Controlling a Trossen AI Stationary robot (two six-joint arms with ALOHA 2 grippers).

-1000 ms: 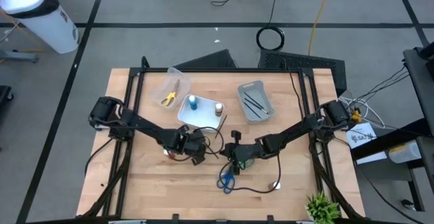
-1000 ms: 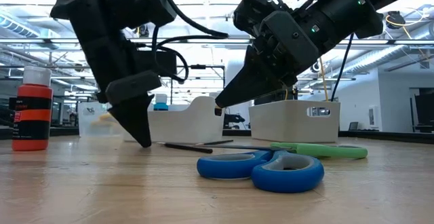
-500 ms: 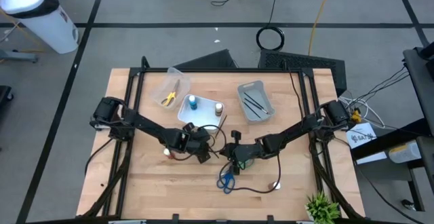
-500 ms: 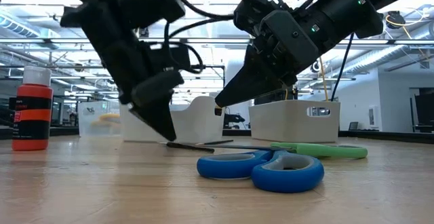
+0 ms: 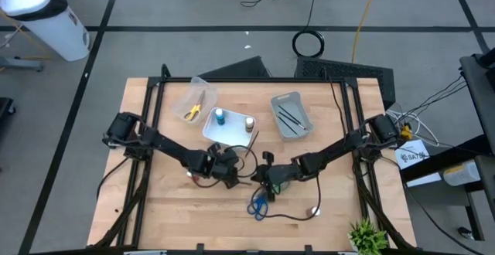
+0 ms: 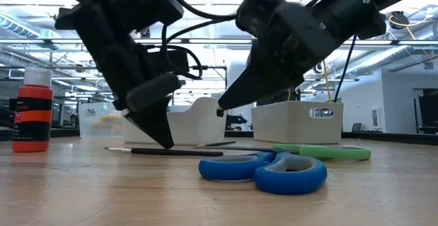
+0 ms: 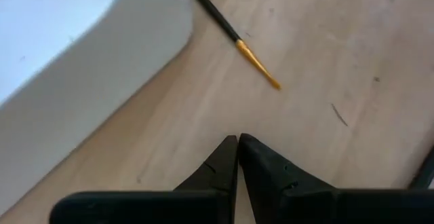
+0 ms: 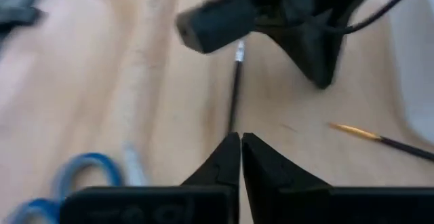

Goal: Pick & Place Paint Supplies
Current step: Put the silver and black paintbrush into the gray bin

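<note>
White bin (image 5: 224,127): blue-capped bottle (image 5: 220,116), brown-capped bottle (image 5: 249,122). Grey bin (image 5: 300,124): brushes (image 5: 289,117). Clear bin (image 5: 179,100): yellow scissors (image 5: 193,108). My left gripper (image 7: 237,142) and right gripper (image 8: 240,141): fingers pressed together, empty, over table-centre brush (image 6: 164,151), blue scissors (image 6: 267,169).

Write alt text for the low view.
Two dark arms reach down to a wooden table; the left end effector is close to a thin dark paintbrush beside blue-handled scissors. An orange paint bottle stands at the far left; white bins sit behind.

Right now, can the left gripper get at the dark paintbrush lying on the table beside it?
Probably yes: the left gripper, fingers shut, sits right at the paintbrush, which lies flat in the open. It must open first.
</note>
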